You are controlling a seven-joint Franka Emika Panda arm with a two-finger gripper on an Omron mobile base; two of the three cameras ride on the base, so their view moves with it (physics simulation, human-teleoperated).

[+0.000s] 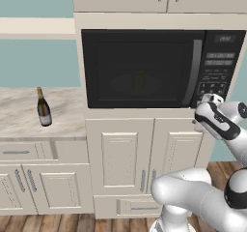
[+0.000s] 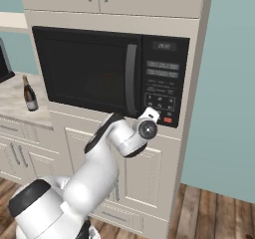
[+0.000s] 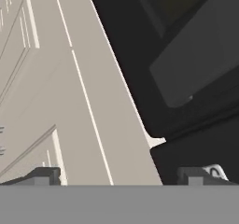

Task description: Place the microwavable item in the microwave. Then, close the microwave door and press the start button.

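Here, glossy black microwave door (image 1: pixel 140 69), long grey bar.

Microwave door (image 1: pixel 140 69) shut, blocks cavity; keypad panel (image 2: pixel 162 83) partly blocked by the gripper.

Cream panelled cabinets (image 1: pixel 120 158) fill the centre and lower left, a marble-look countertop (image 1: pixel 24 112) at left (a dark wine bottle (image 1: pixel 44 108) standing on it), teal wall (image 2: pixel 224 83) at right, wooden floor (image 2: pixel 219 210) below

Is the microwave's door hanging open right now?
No, the microwave door sits flush and closed against the front of the microwave, its grey bar handle beside the keypad.
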